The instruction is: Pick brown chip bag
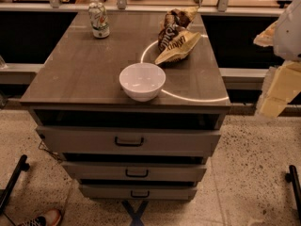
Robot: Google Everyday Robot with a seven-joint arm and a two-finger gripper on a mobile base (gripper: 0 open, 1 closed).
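Left of tool (278, 86), crumpled brown-gold bag (176, 36)

This looks like a workplace break area or test room. A grey drawer cabinet (127, 140) stands on a speckled stone floor (249, 173), with a tape cross (135, 213) at its front foot and a long counter (155, 1) behind it. A chip bag (176, 39), a can (99, 20) and a bowl (142, 81) sit on the cabinet. The gripper (277, 91) hangs to the right of the cabinet.
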